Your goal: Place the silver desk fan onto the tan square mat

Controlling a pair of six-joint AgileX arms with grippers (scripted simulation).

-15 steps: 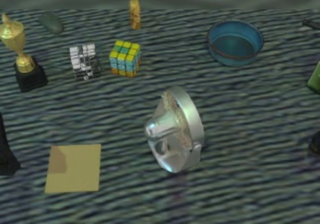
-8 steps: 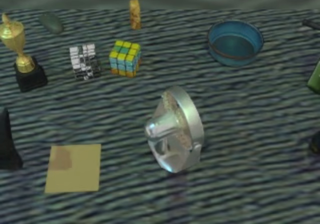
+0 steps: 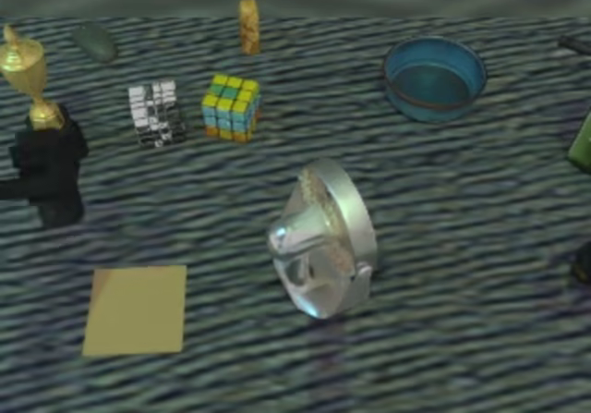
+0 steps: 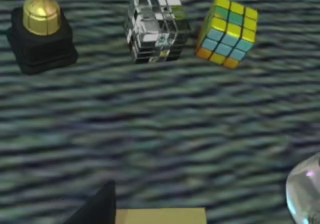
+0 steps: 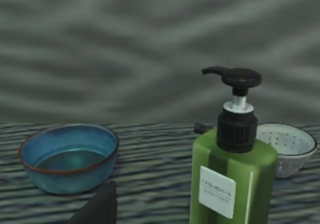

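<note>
The left gripper (image 3: 46, 168) (finger state cannot be told) sits well left of the shiny silver desk fan (image 3: 323, 239); nearer arm.

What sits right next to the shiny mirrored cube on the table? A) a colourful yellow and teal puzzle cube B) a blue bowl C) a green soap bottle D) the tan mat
A: in the top view the yellow and teal puzzle cube stands just beside the silver mirrored cube, while the blue round bowl is far off to the right.
</note>
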